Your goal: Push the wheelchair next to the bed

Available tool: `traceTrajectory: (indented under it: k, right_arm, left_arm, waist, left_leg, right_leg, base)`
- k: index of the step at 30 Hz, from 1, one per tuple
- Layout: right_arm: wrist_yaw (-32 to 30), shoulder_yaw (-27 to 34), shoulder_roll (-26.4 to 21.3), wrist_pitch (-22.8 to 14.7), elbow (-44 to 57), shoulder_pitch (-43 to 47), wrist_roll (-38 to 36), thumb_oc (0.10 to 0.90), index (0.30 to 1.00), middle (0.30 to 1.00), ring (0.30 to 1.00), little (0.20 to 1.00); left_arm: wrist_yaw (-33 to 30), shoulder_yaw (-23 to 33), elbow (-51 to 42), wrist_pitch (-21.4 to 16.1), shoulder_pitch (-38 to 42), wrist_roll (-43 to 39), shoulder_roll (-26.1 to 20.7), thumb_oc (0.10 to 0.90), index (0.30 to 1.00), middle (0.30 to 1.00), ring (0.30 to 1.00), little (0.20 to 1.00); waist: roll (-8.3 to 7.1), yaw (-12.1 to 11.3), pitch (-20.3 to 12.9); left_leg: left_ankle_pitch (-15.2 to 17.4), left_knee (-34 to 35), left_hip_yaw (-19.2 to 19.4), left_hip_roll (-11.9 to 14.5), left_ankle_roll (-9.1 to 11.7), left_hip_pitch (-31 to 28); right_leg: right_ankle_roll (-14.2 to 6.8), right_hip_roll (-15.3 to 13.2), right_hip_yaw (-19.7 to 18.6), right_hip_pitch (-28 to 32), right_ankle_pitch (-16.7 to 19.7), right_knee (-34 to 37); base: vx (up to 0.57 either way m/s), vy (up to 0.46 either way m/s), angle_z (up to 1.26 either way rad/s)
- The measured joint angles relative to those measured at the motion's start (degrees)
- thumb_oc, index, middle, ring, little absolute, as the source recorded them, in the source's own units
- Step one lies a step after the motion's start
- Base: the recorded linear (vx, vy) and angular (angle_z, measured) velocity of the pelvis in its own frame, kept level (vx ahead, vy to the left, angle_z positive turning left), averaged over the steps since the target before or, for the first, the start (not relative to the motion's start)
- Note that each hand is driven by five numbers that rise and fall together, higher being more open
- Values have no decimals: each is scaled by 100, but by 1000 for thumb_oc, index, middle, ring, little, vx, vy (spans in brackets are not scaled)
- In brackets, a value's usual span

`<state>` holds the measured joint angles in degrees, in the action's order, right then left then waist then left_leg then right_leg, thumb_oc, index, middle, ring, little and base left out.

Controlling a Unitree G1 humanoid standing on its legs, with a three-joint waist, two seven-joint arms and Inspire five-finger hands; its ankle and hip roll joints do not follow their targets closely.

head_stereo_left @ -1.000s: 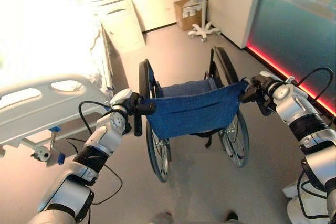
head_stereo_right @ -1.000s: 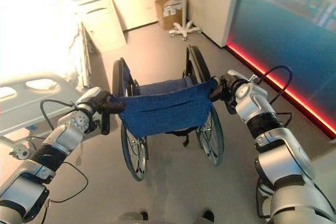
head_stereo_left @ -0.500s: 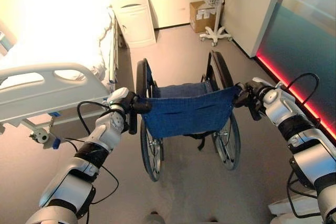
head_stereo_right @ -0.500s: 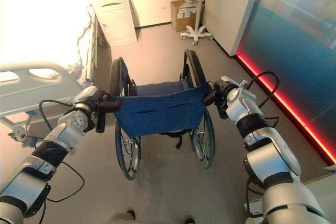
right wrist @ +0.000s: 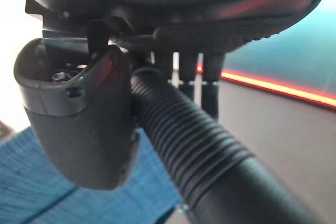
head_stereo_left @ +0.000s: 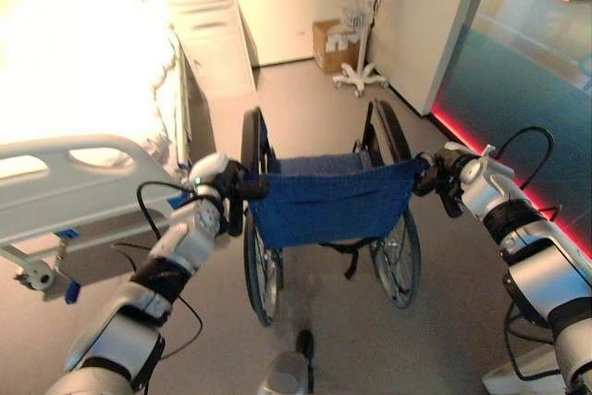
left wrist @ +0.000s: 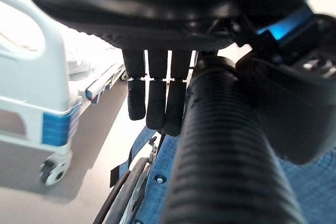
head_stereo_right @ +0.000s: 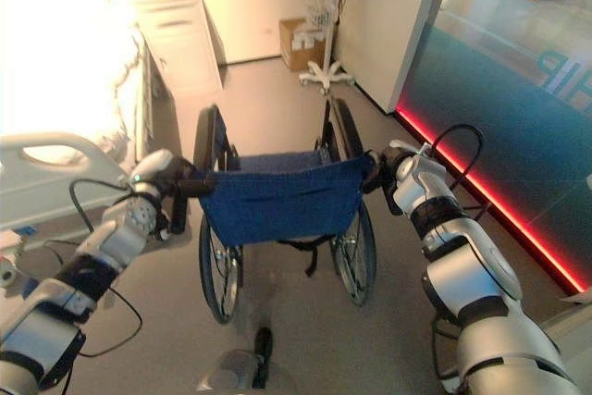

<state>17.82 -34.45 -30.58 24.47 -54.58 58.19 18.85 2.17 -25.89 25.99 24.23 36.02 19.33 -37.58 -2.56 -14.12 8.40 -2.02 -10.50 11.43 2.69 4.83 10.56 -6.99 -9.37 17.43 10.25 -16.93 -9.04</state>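
Wheelchair with a blue fabric backrest and black spoked wheels [head_stereo_left: 326, 199] stands at the centre of the frame on the grey floor [head_stereo_left: 444, 321], facing away toward the far wall, and the step in hand looks like the push itself, with both arms stretched forward to the push handles. At centre left, the left hand [head_stereo_left: 218, 193] sits on the black ribbed left handle grip [left wrist: 220, 145]; in the left wrist view the fingers [left wrist: 157, 103] hang straight down beside the grip while the thumb lies against its other side, so the hold looks loose rather than a tight wrap. At centre right, the right hand [head_stereo_left: 442, 175] meets the black ribbed right handle grip [right wrist: 194, 145], its thumb pressed beside the grip and its fingers reaching down behind it, closed about it as far as can be judged. Left of the wheelchair, near but apart from it, stands the white hospital bed with a pale moulded footboard [head_stereo_left: 83, 182], running up the left side of the frame. The next move probably calls for rolling forward while steering left, so the wheelchair draws in alongside the bed without its left wheel striking the frame. Farther off, at upper centre, stand a white bedside cabinet [head_stereo_left: 217, 43], a brown cardboard box [head_stereo_left: 326, 43] and a white wheeled stand [head_stereo_left: 363, 76].
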Motion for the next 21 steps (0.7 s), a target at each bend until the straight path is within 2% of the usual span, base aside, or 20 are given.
traceTrajectory:
  k: [1,2,3,4,5,6,7,8,9,10,11,12,13,14,15,16,17,19,21]
  right_arm:
    - [-29,0,128,0,-63,-36,0,400,300,300,300,300]
    - [-54,-1,199,1,-161,-58,4,400,300,300,300,300]
    - [-95,22,194,3,-187,-34,13,400,300,300,300,300]
    - [-134,52,183,4,-185,-20,82,400,300,300,300,300]
    - [-171,60,140,8,-184,65,101,400,300,300,300,300]
    - [-173,61,97,9,-178,104,101,400,300,300,300,300]
    - [-184,65,-23,21,-165,54,101,400,300,300,300,300]
    - [-184,72,-83,44,-166,-25,101,400,300,300,300,300]
    - [-192,71,-86,44,-165,-83,102,400,300,300,300,300]
    - [-208,75,-124,43,-130,-117,104,400,300,300,300,300]
    - [-221,75,-216,42,-78,-126,107,400,300,300,300,300]
    - [-221,76,-239,41,23,-116,126,400,300,300,300,300]
    - [-217,89,-315,40,245,-122,148,400,300,300,300,300]
    - [-204,99,-316,41,286,-105,148,400,300,300,300,300]
    - [-197,100,-319,42,307,-98,150,400,300,300,300,300]
    - [-174,153,-316,54,298,-129,148,400,300,300,300,300]
    - [-138,170,-264,91,306,-99,148,400,300,300,300,300]
    - [-121,248,-92,285,313,-97,148,400,300,300,300,300]
    - [-62,269,-32,363,349,-104,145,400,300,300,300,300]
  left_arm:
    - [15,-29,56,-12,-30,0,-5,400,300,300,300,300]
    - [16,-37,138,-14,-32,5,51,400,300,300,300,300]
    - [14,-41,188,-7,45,20,121,400,300,300,300,300]
    - [-25,0,249,11,94,40,194,400,300,300,300,300]
    - [-86,37,351,31,245,70,257,400,300,300,300,300]
    - [-85,17,389,24,343,70,308,400,300,300,300,300]
    - [-99,-52,576,-8,497,75,421,400,300,300,300,300]
    - [-133,-118,657,-11,524,82,537,400,300,300,300,300]
    - [-143,-184,620,-7,491,82,540,400,300,300,300,300]
    - [-146,-252,582,1,492,83,585,400,300,300,300,300]
    - [-188,-311,560,30,458,83,646,400,300,300,300,300]
    - [-210,-284,540,44,366,83,648,400,300,300,300,300]
    - [-230,-195,531,5,296,78,642,400,300,300,300,300]
    - [-230,-160,534,-19,274,72,623,400,300,300,300,300]
    - [-229,-112,575,-49,266,68,620,400,300,300,300,300]
    - [-231,-72,613,-156,293,64,559,400,300,300,300,300]
    - [-231,-44,574,-188,300,59,517,400,300,300,300,300]
    - [-231,72,622,-313,342,33,395,400,300,300,300,300]
    - [-230,104,658,-359,366,32,285,400,300,300,300,300]
  waist:
    - [-73,-49,-71]
    - [-178,-82,-178]
    - [-244,-88,-225]
    - [-236,-79,-231]
    - [-137,-45,-266]
    - [-123,-31,-264]
    - [-122,54,-260]
    - [-120,100,-254]
    - [-96,166,-249]
    - [-23,198,-208]
    - [262,263,-89]
    - [485,248,-33]
    - [595,274,20]
    - [591,352,53]
    - [593,510,131]
    - [442,636,191]
    - [360,706,203]
    - [49,884,253]
    - [-190,967,205]
  left_leg:
    - [128,-20,-15,-168,-222,-76]
    - [180,24,-36,-287,-424,-118]
    - [229,-104,-24,-420,-859,-72]
    - [264,-140,-50,-408,-876,-31]
    - [205,-118,-131,-367,-885,-11]
    - [198,-65,-173,-383,-883,-24]
    - [101,86,-426,-506,-918,-144]
    - [97,362,-658,-613,-945,-425]
    - [68,503,-754,-593,-956,-583]
    - [99,661,-999,-611,-998,-779]
    - [126,822,-1447,-511,-1005,-1098]
    - [178,846,-1551,-403,-975,-1223]
    - [322,765,-1721,-394,-943,-1244]
    - [349,744,-1792,-400,-937,-1277]
    - [401,719,-2056,-434,-874,-1384]
    - [598,606,-2407,-477,-754,-1329]
    - [685,476,-2409,-442,-745,-1315]
    - [997,191,-2553,-339,-498,-1307]
    - [1202,90,-2538,-155,-303,-1325]
  right_leg:
    - [-21,-97,71,251,-2,311]
    - [-141,-202,182,414,69,451]
    - [-452,-351,258,350,81,-35]
    - [-497,-405,362,174,26,-384]
    - [-482,-358,367,-132,226,-830]
    - [-546,-335,306,-184,281,-954]
    - [-599,-334,74,-248,319,-1453]
    - [-513,-352,-156,-322,505,-1892]
    - [-430,-375,-271,-423,690,-2246]
    - [-393,-399,-342,-637,1088,-2922]
    - [-260,-382,-363,-1116,866,-3420]
    - [-124,-333,-340,-1519,698,-3098]
    - [-190,-394,-301,-1968,682,-2400]
    - [-203,-405,-349,-2087,728,-1774]
    - [-398,-506,-434,-2166,1019,-773]
    - [-608,-585,-558,-2225,1208,340]
    - [-635,-642,-679,-2230,1273,746]
    - [-602,-860,-801,-2342,1348,584]
    - [-551,-854,-806,-2116,1341,84]
  base:
    - [348,178,-32]
    - [273,172,-20]
    - [242,164,2]
    - [313,123,20]
    - [278,89,22]
    - [403,54,54]
    - [315,-40,72]
    - [353,-60,79]
    - [278,-108,52]
    - [380,-278,27]
    - [490,-411,4]
    - [505,-477,-3]
    - [336,-325,8]
    - [494,-462,63]
    - [491,-450,114]
    - [480,-450,125]
    - [263,-265,124]
    - [399,-334,128]
    - [364,-181,117]
